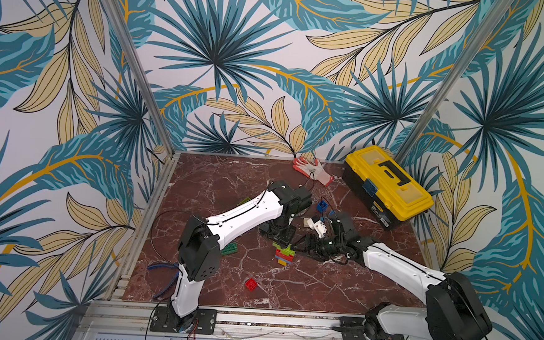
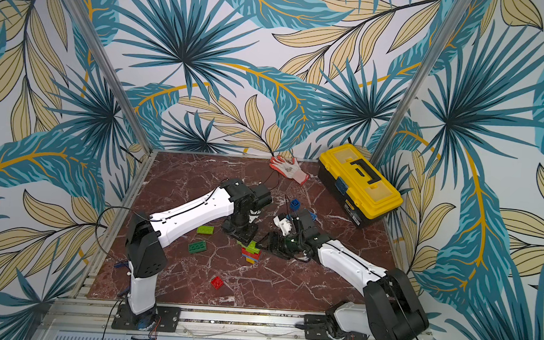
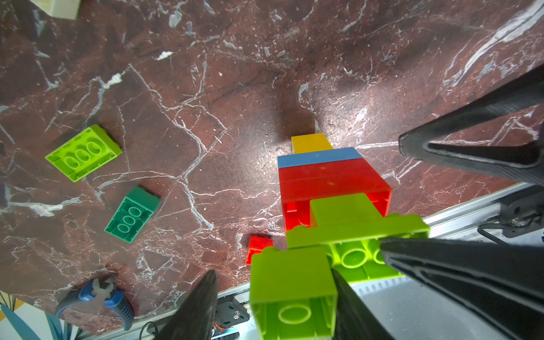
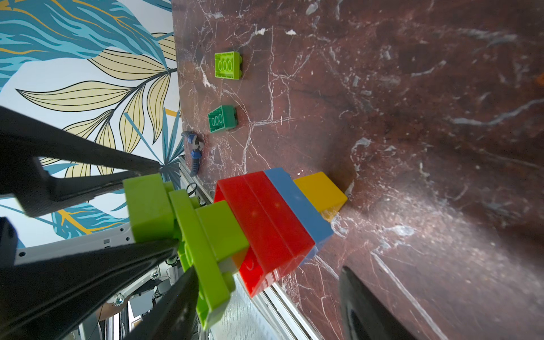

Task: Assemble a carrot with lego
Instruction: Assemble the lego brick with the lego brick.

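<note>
Lego stack [image 1: 285,255] stands upright on the tabletop [image 1: 218,180], directly under the left hand [image 1: 281,237] and at the tips of the right hand [image 1: 305,244]. It shows in both top views [image 2: 250,252]. Bottom to top: yellow, blue, two red, small lime, wide lime brick [image 3: 353,229], top lime brick [image 3: 294,279].

Left hand [image 3: 273,272] comes down from above, part open, fingers either side of the top lime brick. One finger [image 3: 350,300] is against the brick, the other finger [image 3: 200,300] stands a gap off. Not clamped on it.

Right hand [image 4: 268,269] comes in from the side, wide open, straddling the stack at the lime and red levels. One finger [image 4: 173,306] touches the wide lime brick [image 4: 200,250], the other finger [image 4: 371,309] is well clear of the stack. It holds nothing.

Loose pieces:
- Lime oblong brick [image 3: 84,151] and dark green oblong brick [image 3: 132,215] lie underside up, near each other. Both are well apart from the stack, out past the left hand beside the left forearm.
- Red square brick [image 1: 251,284] lies alone, nearer the arm bases than either hand.
- Blue brick [image 1: 321,207] sits just beyond the right hand, toward the yellow toolbox [image 1: 389,184].
- Glove [image 1: 312,170] lies far beyond both hands at the back edge.
- Blue-handled pliers [image 3: 100,297] lie at the tabletop edge past the green bricks.
</note>
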